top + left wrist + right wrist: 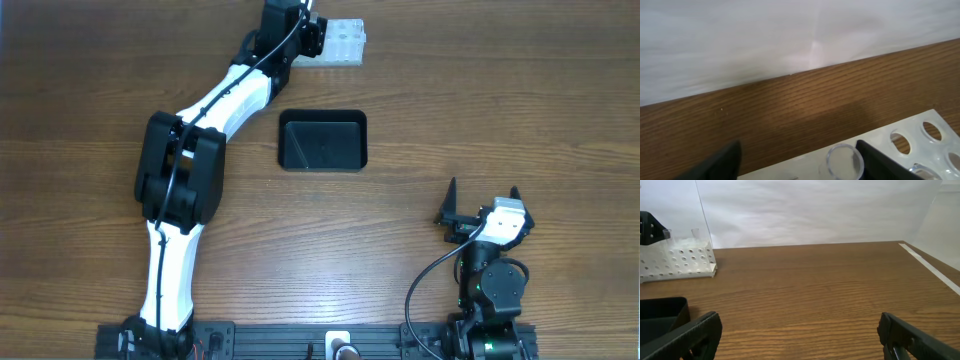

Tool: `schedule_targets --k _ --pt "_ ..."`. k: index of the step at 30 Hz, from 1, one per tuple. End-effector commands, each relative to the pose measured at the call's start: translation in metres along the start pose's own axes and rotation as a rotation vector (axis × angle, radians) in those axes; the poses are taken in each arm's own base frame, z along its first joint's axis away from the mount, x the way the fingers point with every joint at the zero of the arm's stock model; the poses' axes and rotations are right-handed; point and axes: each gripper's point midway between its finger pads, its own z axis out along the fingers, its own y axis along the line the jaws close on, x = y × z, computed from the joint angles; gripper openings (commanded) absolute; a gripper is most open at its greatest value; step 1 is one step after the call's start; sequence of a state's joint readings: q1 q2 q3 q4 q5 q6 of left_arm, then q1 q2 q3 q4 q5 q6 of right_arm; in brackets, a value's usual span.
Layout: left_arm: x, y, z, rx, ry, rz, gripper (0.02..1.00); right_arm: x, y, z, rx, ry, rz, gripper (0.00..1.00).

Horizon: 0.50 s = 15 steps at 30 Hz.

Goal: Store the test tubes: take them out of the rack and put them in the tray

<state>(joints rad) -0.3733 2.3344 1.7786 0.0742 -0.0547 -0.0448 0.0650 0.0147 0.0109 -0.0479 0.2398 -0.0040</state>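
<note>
Test tube (844, 161) standing in the rack (920, 132), beyond the tray (322, 140); I am straddling its rim with the left gripper (799, 167) spread apart, aiming to centre it, close gently and lift straight up.

rack (342, 42) behind tray (322, 141), both on table (500, 100)

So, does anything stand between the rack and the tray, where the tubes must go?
Nothing visible does: only bare table lies between the rack and the tray. The left hand is at the rack.
</note>
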Motion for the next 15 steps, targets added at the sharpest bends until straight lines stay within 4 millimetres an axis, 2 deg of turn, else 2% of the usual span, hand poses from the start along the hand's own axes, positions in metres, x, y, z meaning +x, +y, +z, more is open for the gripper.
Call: schedule_targets --k 1,6,15 --pt "-0.0083 -0.0007 0.0029 0.024 -0.027 0.010 0.634 0.0010 -0.0041 -0.0001 0.020 -0.002 -0.003 0.991" --pt "-0.0061 -0.0034 0.0044 0.039 -0.025 0.011 0.562 0.0010 -0.0041 -0.0001 0.020 -0.002 -0.004 0.991" --pt "-0.0090 -0.0087 0.0041 0.070 -0.037 0.011 0.520 0.0010 -0.0041 -0.0001 0.020 -0.002 -0.004 0.993"
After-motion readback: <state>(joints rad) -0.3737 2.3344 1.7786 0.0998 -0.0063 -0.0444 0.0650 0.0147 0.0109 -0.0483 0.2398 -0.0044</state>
